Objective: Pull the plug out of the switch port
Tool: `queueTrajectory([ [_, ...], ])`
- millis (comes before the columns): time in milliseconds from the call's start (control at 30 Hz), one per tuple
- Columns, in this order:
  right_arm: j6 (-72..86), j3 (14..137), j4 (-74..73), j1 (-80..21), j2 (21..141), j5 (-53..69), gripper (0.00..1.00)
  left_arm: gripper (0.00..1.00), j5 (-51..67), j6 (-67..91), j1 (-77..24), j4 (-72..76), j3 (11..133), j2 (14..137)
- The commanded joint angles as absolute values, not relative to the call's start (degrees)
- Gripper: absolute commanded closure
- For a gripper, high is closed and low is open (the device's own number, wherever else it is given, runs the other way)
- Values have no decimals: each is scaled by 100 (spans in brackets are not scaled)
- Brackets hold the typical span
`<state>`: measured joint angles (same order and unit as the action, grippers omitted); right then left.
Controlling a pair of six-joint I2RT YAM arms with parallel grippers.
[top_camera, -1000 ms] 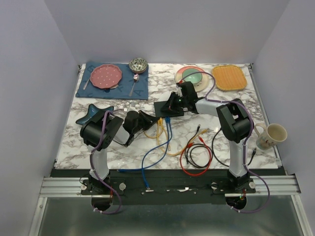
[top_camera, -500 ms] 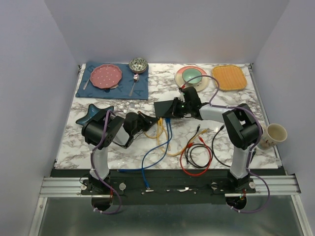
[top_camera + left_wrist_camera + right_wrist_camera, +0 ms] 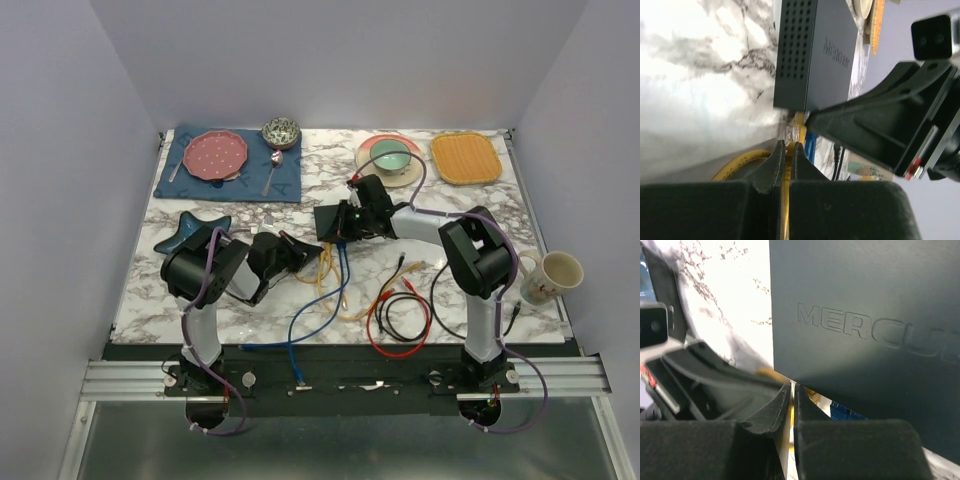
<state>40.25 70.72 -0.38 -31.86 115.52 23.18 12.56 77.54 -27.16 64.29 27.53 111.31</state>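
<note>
1. Left gripper (image 3: 788,145): the two fingers are drawn together on the yellow cable (image 3: 740,162). The cable shows as a thin yellow strip in the slit between them. The grip sits just behind the plug.
2. Plug (image 3: 794,132): a clear connector immediately beyond the left fingertips. Its far end meets the port edge of the switch, but whether it is fully seated cannot be told. A blue plug (image 3: 810,146) lies just beside it, on the side toward the other arm.
3. Switch (image 3: 815,55): a flat dark box lying on the marble table (image 3: 700,75), straight ahead of the left fingertips. Its port edge faces the claw, and rows of vent holes run along its side.
4. Right gripper (image 3: 791,387): the fingers are closed to a thin slit, and whether anything is pinched between them cannot be told. The tips sit at the port edge of the switch, whose embossed lid stretches ahead of them. The dark body of the left gripper lies close on the opposite side of the tips.
5. Farther field, top view: a blue cable (image 3: 300,330) trails back from the two claws toward the arm bases. Looped black and red leads (image 3: 400,315) lie near the right arm. A mug (image 3: 548,275) stands well apart, beyond that arm's elbow. A blue star-shaped dish (image 3: 190,232) lies behind the left arm.
</note>
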Motion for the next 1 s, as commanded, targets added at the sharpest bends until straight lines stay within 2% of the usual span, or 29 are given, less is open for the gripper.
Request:
queueTrajectory([
  [0, 3946, 7347, -413, -3155, 11812, 1969, 86, 100, 1591, 7367, -2769, 5626, 2365, 10566],
  [133, 3981, 7226, -300, -3155, 11708, 1916, 86, 100, 1407, 7155, -2760, 5204, 2066, 10012],
  [233, 3955, 6839, 156, -3146, 11190, 1662, 86, 98, 1118, 6918, -2751, 4601, 2065, 9415],
  [367, 3797, 6645, 167, -3059, 10732, 1354, 84, 58, 564, 6645, -2751, 3201, 2373, 8423],
  [533, 3893, 6627, 149, -2787, 10775, 1362, 81, 40, 44, 6785, -2742, 2403, 2250, 7612],
  [567, 3972, 6662, 149, -2751, 10845, 1415, 81, 30, -26, 6733, -2742, 2260, 2311, 7472],
  [667, 4174, 6890, 150, -2602, 11274, 1687, 82, 14, -27, 6689, -2733, 2127, 2566, 7531],
  [733, 4288, 7109, 149, -2540, 11539, 2029, 82, 9, 394, 6566, -2725, 2337, 2829, 7742],
  [833, 4447, 7207, 167, -2540, 11856, 2223, 83, 19, 1194, 6539, -2733, 2958, 3251, 8444],
  [867, 4491, 7216, 176, -2531, 11909, 2250, 84, 30, 1326, 6600, -2742, 3197, 3295, 8803],
  [967, 4474, 7207, 176, -2523, 12014, 2276, 84, 46, 1441, 6916, -2760, 3962, 3322, 9401],
])
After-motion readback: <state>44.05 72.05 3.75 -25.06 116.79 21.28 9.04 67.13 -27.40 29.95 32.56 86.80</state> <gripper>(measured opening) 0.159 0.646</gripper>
